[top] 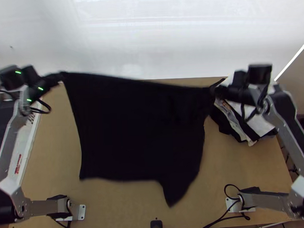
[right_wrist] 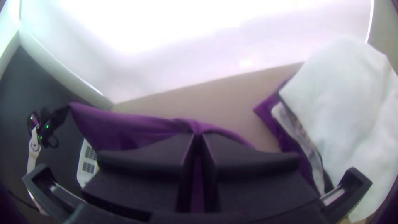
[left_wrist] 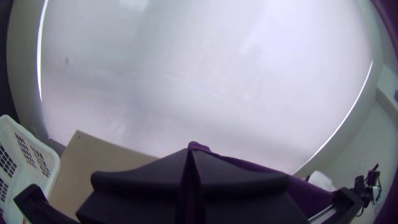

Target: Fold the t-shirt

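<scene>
Wooden table; t-shirt between left end effector, right end effector, both clenching it.

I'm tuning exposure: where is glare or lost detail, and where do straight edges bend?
Top view: dark shirt nearly featureless; right wrist view: glare washes out part of the white backdrop; both wrist views: a bright edge of the backdrop bows.

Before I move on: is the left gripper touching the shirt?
Touching. The left wrist view shows it: the left gripper has its jaws closed on the shirt, a bit of cloth poking out past their tips.
</scene>
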